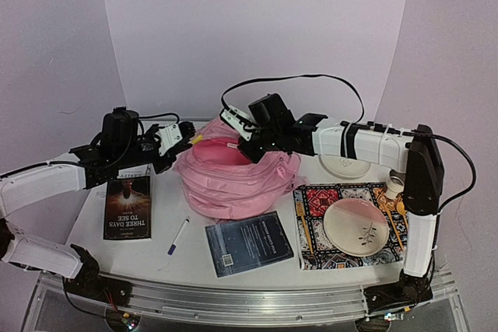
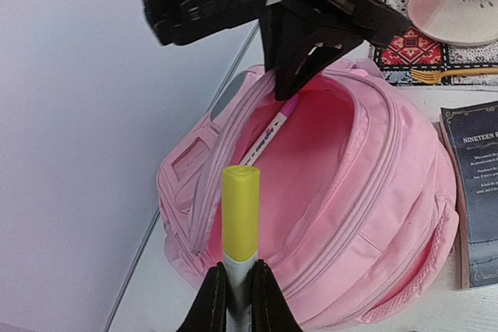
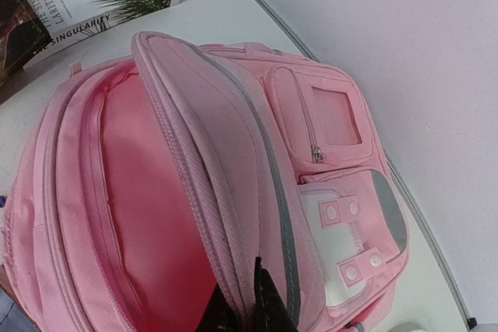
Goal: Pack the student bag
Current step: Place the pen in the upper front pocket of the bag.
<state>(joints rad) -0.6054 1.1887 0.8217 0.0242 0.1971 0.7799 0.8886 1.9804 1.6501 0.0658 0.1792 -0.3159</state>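
The student bag is a pink backpack lying in the middle of the table with its main compartment open. My right gripper is shut on the edge of the bag's front flap and holds it up. From the left, my left gripper is shut on a highlighter with a yellow cap, which points at the open mouth of the bag. A pink-tipped pen lies inside, under the right gripper.
A black book, a blue pen and a dark blue book lie in front of the bag. At the right lies a patterned placemat with a plate, cutlery and a cup. A white plate sits behind it.
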